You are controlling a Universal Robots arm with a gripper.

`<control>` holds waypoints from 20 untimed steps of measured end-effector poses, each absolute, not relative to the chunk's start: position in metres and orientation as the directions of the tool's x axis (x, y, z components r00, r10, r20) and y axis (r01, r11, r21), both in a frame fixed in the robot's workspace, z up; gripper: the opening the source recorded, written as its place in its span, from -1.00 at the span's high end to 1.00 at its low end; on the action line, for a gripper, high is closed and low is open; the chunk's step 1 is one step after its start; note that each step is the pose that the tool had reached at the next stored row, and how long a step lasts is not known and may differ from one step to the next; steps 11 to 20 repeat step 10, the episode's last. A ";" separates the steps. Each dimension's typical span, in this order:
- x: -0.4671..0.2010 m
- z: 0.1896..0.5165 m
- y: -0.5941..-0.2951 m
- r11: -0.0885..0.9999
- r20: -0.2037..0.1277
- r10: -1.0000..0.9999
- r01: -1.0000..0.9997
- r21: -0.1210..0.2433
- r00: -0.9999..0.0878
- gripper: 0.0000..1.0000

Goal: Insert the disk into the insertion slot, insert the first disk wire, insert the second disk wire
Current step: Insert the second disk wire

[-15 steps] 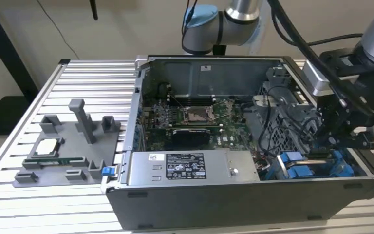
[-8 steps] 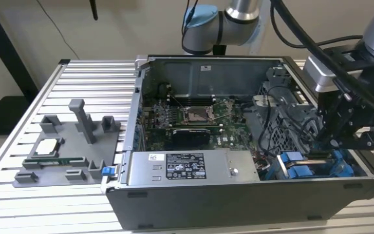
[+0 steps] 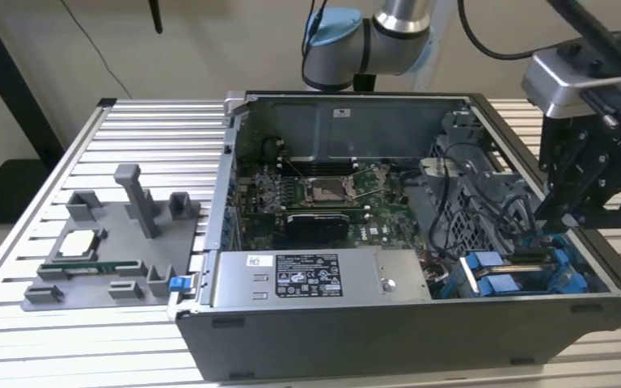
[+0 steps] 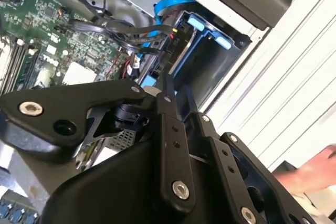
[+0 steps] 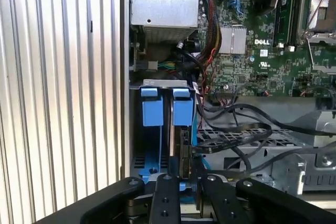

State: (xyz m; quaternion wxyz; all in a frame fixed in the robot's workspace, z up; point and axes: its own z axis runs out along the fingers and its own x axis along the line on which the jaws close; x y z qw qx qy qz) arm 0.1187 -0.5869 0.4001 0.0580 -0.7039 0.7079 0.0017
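Observation:
The disk (image 5: 185, 142) stands on edge in its bright blue carrier (image 5: 152, 111) inside the insertion slot (image 5: 157, 83), a grey metal cage at the case's front corner on the exterior view's right (image 3: 504, 275). My black gripper (image 3: 556, 230) reaches down into that corner. In both wrist views its fingertips stand apart right at the disk's end (image 5: 188, 174) (image 4: 164, 85). They pinch nothing. Black disk wires (image 5: 236, 129) loop loose beside the cage and run toward the disk's near end (image 4: 121, 27).
The open computer case lies on a slatted metal table (image 3: 73, 339). Inside are the motherboard (image 3: 322, 198) and a grey power-supply box (image 3: 310, 279). A grey fixture with small parts (image 3: 116, 242) sits at the exterior view's left. A person's hand (image 4: 315, 174) is held out at the table's edge.

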 end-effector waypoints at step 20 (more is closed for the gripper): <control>0.119 0.411 -0.587 0.009 -0.085 -0.996 -0.997 -0.077 -0.002 -1.00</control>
